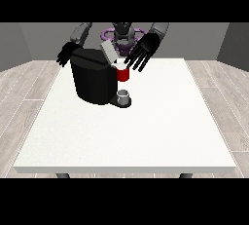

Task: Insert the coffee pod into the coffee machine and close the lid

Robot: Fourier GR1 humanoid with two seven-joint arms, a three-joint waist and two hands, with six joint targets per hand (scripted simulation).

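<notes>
1. White tabletop (146,136) wide and bare toward the camera and toward the view's right edge; things crowded into the far left part, near the robot's side.
2. Black coffee machine (92,80) standing upright near the far left corner, its grey lid (109,52) raised and tilted – hinged at the top, sloping up and away.
3. Red part at the machine's head (123,74) – whether pod or holder, cannot tell; upright, long axis vertical, a pale top just showing beneath the fingers.
4. Small grey cup (124,95) on the machine's dark base, directly under the red part.
5. Hand at the view's right (144,49) black, fingers spread and straight, pointing down toward the red part, holding nothing; fingertips just above or touching it, hard to tell which.
6. Hand at the view's left (65,53) behind the machine's top corner, fingers relaxed and spread, grasping nothing.
</notes>
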